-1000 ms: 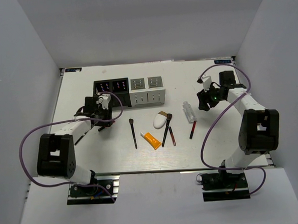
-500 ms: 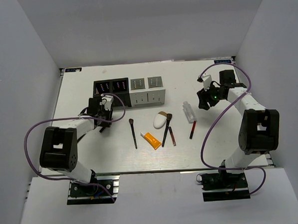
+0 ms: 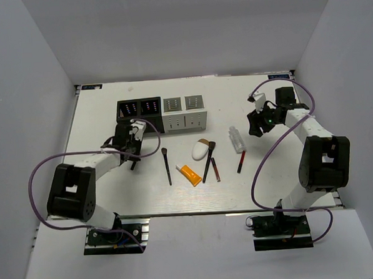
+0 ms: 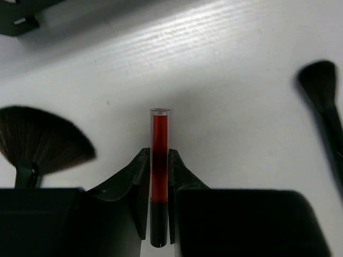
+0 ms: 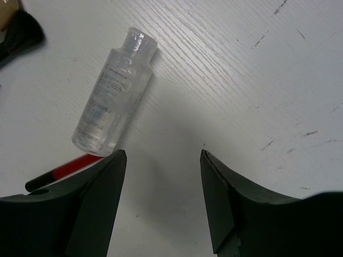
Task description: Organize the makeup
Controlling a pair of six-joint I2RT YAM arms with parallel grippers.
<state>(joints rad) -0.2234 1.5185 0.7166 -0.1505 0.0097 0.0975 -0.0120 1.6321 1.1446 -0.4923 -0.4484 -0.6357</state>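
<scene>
On the worktop (image 3: 114, 193), boxes (image 3: 162, 113) sit at the back, contents unclear. Loose mid-worktop: sponge (image 3: 200, 152), orange tube (image 3: 191, 175), brush (image 3: 167, 167), clear bottle (image 5: 115, 93). The left gripper (image 4: 158, 153) has its jaws pinching a red tube (image 4: 159, 128) near the boxes. The right gripper (image 5: 161, 160) has its jaws spread, holding nothing, beside the bottle. Looks early, most sorting left.

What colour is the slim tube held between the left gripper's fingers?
The slim tube is red with a black base, clearest in the left wrist view.

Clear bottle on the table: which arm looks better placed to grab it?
Right. The right gripper is open near the clear bottle; the left gripper, far away, is shut on a red tube.
</scene>
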